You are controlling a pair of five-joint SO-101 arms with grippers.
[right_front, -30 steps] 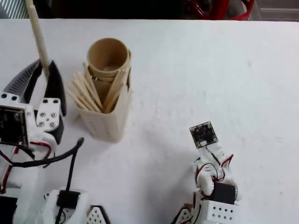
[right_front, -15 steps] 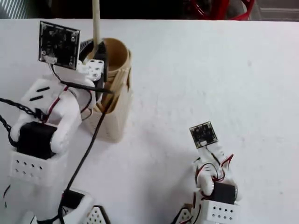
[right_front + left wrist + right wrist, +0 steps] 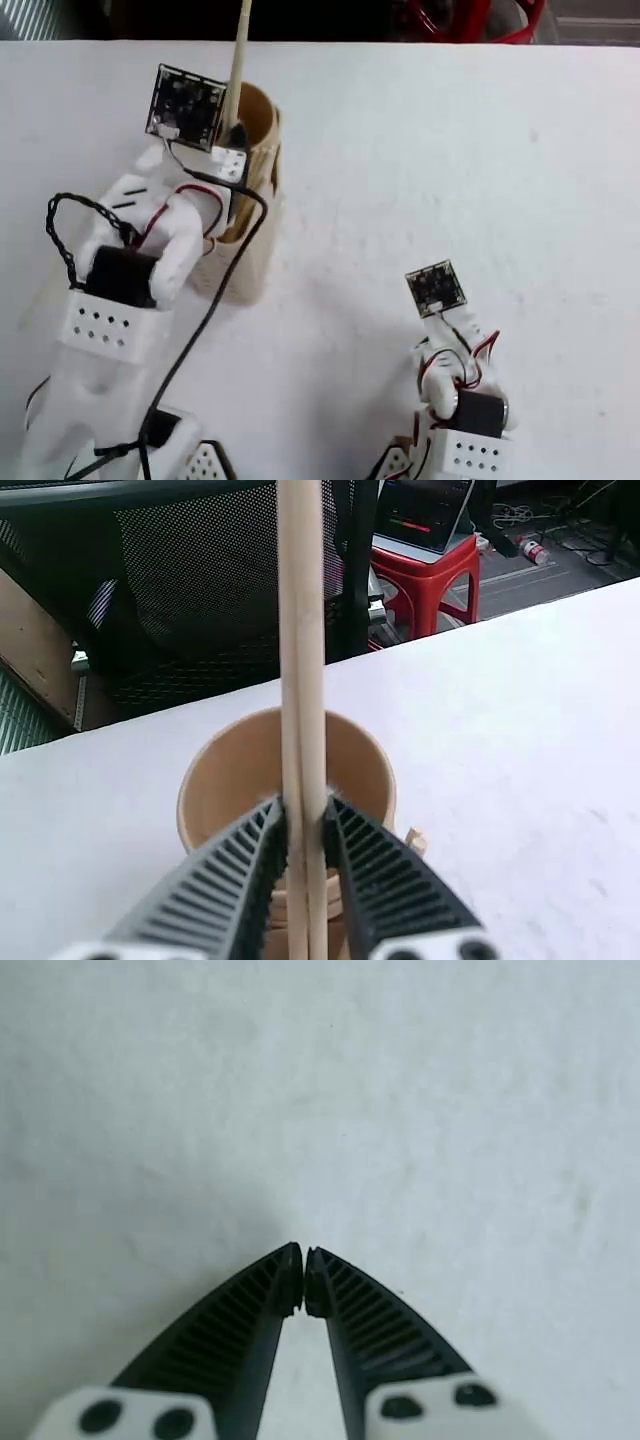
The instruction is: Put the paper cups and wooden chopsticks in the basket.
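My left gripper [image 3: 305, 815] is shut on a wooden chopstick [image 3: 300, 680] and holds it upright over the brown paper cup [image 3: 350, 765]. In the high view the left arm covers the cream basket [image 3: 245, 270], the chopstick [image 3: 238, 62] rises above the cup [image 3: 260, 110], and the gripper itself is partly hidden behind its wrist camera. Other chopsticks in the basket are hidden under the arm. My right gripper [image 3: 303, 1278] is shut on nothing, low over the bare white table [image 3: 400, 1080]; its arm [image 3: 455, 390] sits at the front right.
The white table [image 3: 450, 150] has free room to the right of the basket and behind the right arm. Beyond the far table edge stand a black mesh chair [image 3: 200, 570] and a red stool [image 3: 425, 565].
The left arm has swung from the table's left side across to the basket, carrying the chopstick upright until it stands over the paper cup. The right arm has not moved.
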